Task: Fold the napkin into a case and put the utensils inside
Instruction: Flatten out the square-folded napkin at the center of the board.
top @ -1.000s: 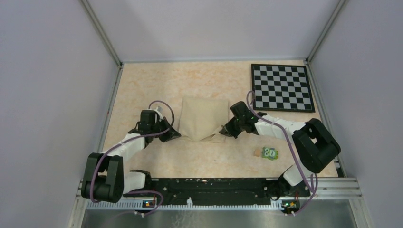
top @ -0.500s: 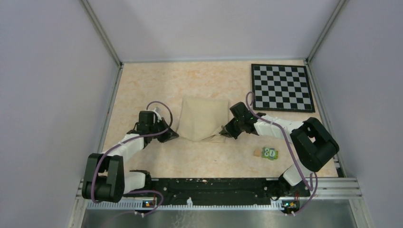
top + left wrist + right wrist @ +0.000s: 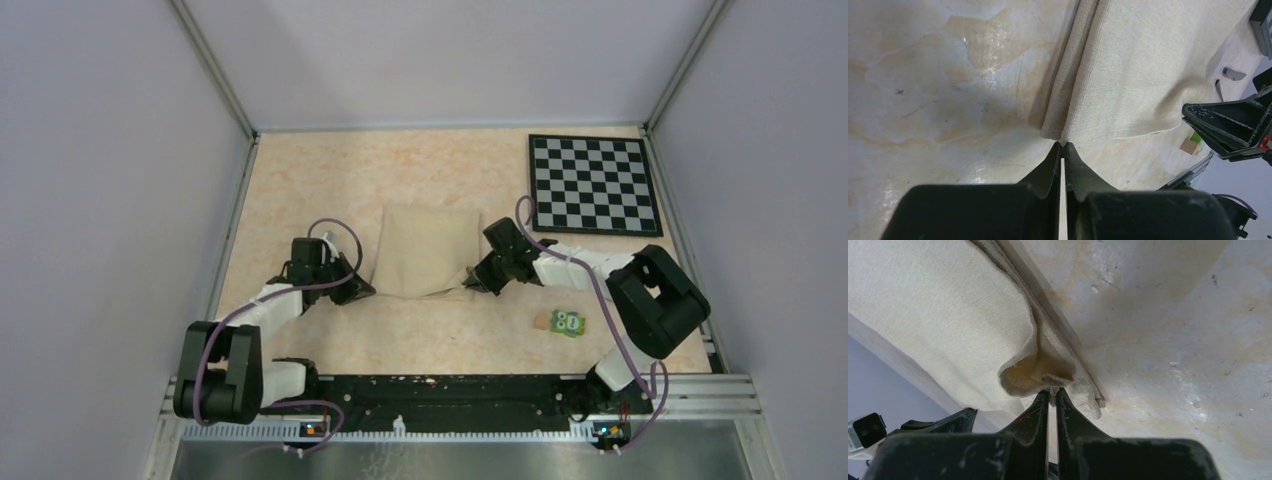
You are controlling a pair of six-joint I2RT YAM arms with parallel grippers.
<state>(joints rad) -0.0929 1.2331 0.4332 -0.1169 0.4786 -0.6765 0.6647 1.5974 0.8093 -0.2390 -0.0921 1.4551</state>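
Over the table [image 3: 320, 180], from the top camera, you have the napkin [image 3: 425, 252] lying mid-table as a folded rectangle, well apart from the chessboard [image 3: 592, 185] and the green block [image 3: 570, 322]. Your left fingers [image 3: 357, 288] sit at its near left corner, and your right fingers [image 3: 474, 279] are at its near right corner. No utensil can be made out from up here.

On the left wrist camera, the left fingers [image 3: 1058, 150] are pressed together with their tips right at the napkin's [image 3: 1138, 75] layered corner. The cloth lies flat there, and it looks gripped rather than released. Past the far edge you can see the utensils [image 3: 1234, 74], one with a purple-blue tint, close to the right arm.

On the right wrist camera, the right fingers [image 3: 1044, 397] are pinching a puckered bit of the napkin [image 3: 938, 305], with the hem bunched into a small loop just above the tips.

Judging from this, the fold is part done and the utensils are not yet inside. Pull with the right side alone and the cloth will likely skew or drag open, since the left fingers pin the left corner. The pinch may hold only some layers, so a lift could peel the stack apart. Sweep the right arm wide and you risk knocking the utensils.
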